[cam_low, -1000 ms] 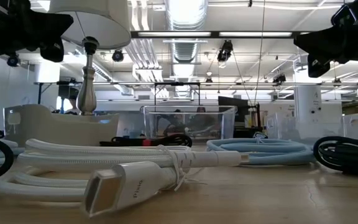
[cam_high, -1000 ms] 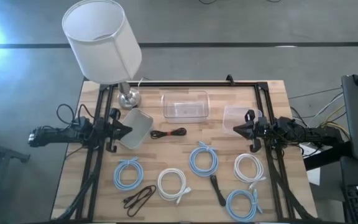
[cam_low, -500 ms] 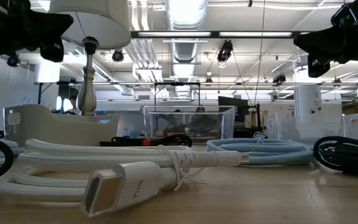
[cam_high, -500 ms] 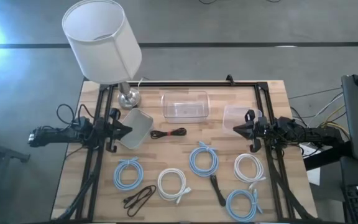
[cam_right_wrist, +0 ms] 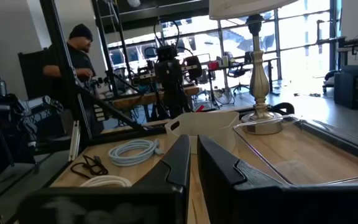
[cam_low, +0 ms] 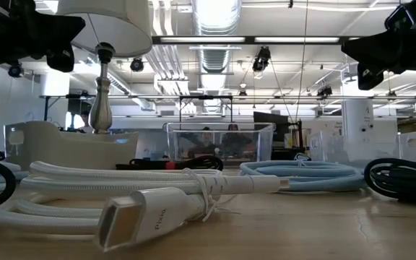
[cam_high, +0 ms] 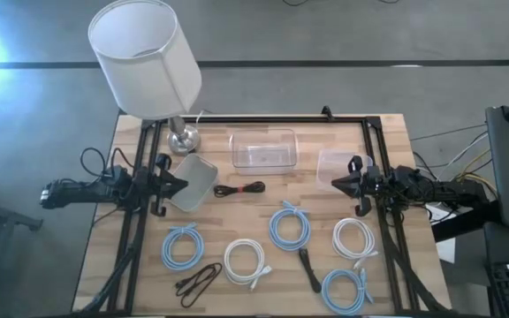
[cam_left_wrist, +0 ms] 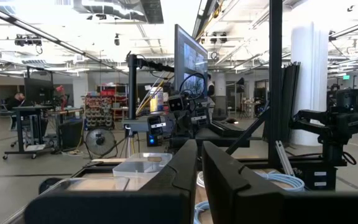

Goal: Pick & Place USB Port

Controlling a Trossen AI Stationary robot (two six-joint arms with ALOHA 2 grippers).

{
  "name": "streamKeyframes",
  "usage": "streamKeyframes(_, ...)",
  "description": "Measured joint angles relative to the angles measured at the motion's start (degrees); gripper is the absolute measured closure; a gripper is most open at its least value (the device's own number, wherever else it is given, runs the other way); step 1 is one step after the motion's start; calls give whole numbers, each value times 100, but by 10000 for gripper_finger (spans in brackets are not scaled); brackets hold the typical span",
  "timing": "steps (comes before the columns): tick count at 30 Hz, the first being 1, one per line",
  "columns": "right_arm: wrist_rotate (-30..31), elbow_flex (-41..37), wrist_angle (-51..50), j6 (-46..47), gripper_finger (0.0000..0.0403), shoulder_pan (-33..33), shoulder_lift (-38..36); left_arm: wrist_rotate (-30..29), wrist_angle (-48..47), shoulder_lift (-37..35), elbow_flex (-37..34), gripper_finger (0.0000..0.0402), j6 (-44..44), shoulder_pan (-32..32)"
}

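Observation:
Several coiled USB cables lie flat on the wooden table: light blue ones (cam_high: 182, 245) (cam_high: 289, 227) (cam_high: 344, 289), white ones (cam_high: 244, 261) (cam_high: 353, 237) and black ones (cam_high: 197, 280) (cam_high: 308, 268) (cam_high: 239, 189). The nearest white cable's plug (cam_low: 132, 217) fills the low view's foreground. My left gripper (cam_high: 182, 185) (cam_left_wrist: 199, 163) hovers shut above the table's left side, over a white bin (cam_high: 193, 183). My right gripper (cam_high: 336, 184) (cam_right_wrist: 193, 158) hovers shut above the right side, beside a small clear container (cam_high: 337, 166). Both point inward and hold nothing.
A clear rectangular bin (cam_high: 262, 148) (cam_low: 219, 141) stands at the far middle of the table. A lamp with a white shade (cam_high: 146, 57) and metal base (cam_high: 183, 138) stands at the far left corner. A person (cam_right_wrist: 73, 59) stands beyond the table. Black frame rails (cam_high: 263, 118) border it.

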Motion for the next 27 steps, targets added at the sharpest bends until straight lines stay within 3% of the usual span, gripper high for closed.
streamKeyframes(5, -2, 0, 0, 0, 376, 0, -2, -50, 4, -1, 0, 373, 26, 2)
streamKeyframes(10, -2, 0, 0, 0, 376, -2, -1, -600, 17, 7, 0, 376, 62, 2)
streamKeyframes(27, -1, 0, 0, 0, 376, -2, -2, -603, 53, 10, 0, 376, 6, 2)
